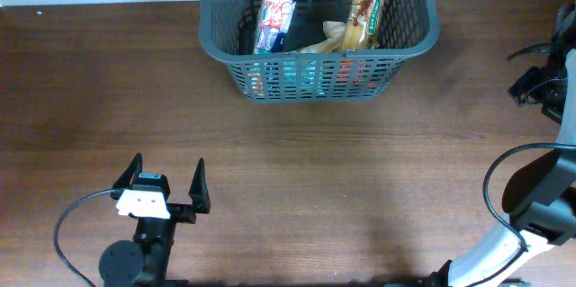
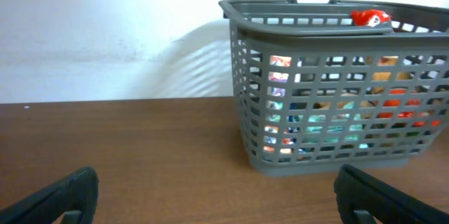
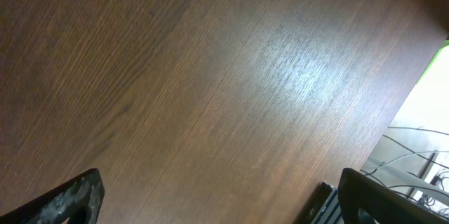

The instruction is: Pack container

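The dark grey slotted container [image 1: 297, 57] stands at the back middle of the wooden table. Inside it lie a blue, white and red packet [image 1: 277, 13], a long tan snack packet [image 1: 367, 8] and a beige item [image 1: 326, 39]. My left gripper [image 1: 167, 172] is open and empty near the front left, well short of the container. In the left wrist view the container [image 2: 316, 31] stands ahead and to the right of the open fingers [image 2: 217, 196]. My right gripper [image 1: 543, 82] is at the far right edge; the right wrist view shows it open [image 3: 221, 196] over bare wood.
The right wrist view shows the table's edge with cables [image 3: 414, 161] beyond it, and a dark striped object [image 3: 324, 203] by the right finger. A white wall [image 2: 105, 27] rises behind the table. The right arm's cable [image 1: 490, 188] loops at the front right.
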You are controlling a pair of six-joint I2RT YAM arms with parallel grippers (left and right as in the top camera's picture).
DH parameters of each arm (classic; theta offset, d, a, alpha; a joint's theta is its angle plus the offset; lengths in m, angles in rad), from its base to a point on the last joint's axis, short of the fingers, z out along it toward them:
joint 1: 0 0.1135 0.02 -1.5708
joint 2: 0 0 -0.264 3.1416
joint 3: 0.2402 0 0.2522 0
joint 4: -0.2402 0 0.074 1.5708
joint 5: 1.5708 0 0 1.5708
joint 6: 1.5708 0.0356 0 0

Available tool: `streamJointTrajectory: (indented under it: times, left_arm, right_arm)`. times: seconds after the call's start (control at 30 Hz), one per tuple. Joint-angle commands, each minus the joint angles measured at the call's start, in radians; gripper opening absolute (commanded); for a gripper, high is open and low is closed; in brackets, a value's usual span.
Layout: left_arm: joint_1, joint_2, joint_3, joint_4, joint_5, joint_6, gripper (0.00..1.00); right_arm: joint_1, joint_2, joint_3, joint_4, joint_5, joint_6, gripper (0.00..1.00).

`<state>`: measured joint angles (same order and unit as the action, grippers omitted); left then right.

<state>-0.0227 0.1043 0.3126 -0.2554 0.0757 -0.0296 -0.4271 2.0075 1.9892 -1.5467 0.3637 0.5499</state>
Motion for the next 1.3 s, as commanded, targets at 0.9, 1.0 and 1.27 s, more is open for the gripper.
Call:
streamJointTrajectory:
  times: [0.9, 1.0, 1.27]
  left_arm:
    - [0.011, -0.1, -0.296, 0.175, 0.085, 0.166, 0.99]
    - [0.011, -0.1, -0.297, 0.175, 0.072, 0.185, 0.99]
    - [0.011, -0.1, -0.297, 0.165, -0.01, 0.184, 0.99]
  right_arm:
    - [-0.005, -0.007, -0.005, 0.0, 0.002, 0.009, 0.99]
    - [-0.005, -0.007, -0.005, 0.0, 0.002, 0.009, 0.99]
    - [-0.005, -0.007, -0.005, 0.0, 0.002, 0.009, 0.99]
